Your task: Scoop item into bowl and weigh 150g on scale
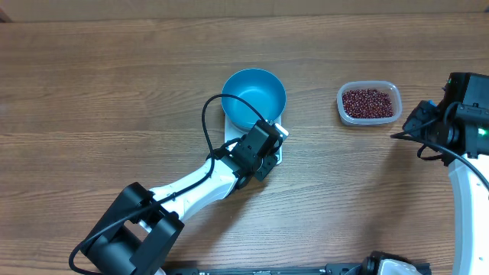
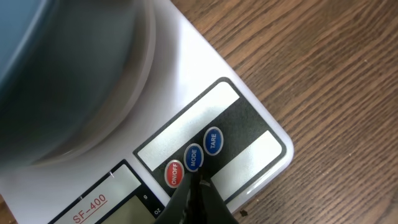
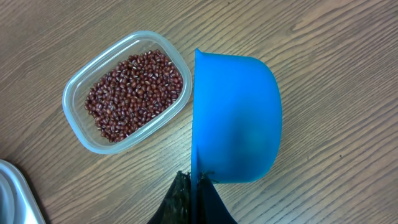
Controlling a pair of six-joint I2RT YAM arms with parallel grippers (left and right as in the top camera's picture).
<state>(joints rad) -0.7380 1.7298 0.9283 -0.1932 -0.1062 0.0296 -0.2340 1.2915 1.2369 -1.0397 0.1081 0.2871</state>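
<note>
The beans (image 3: 134,93) lie in a clear tub (image 3: 74,127) on the table (image 1: 114,92), just beside the blue scoop (image 3: 236,118) pinched by the right pincer (image 3: 194,186), while the bowl (image 1: 254,95) sits on the scale (image 2: 205,62), whose buttons (image 2: 193,157) the pressed-together left pincer (image 2: 194,186) meets

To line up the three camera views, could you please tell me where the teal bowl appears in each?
Overhead: the teal bowl sits just above centre, on the scale.
Left wrist: the bowl is a blur filling the top-left corner, over the scale.
Right wrist: not in it; the blue thing there is the scoop.
Shared landmark: the white scale, in overhead and left wrist; the wooden table in all three.
</note>
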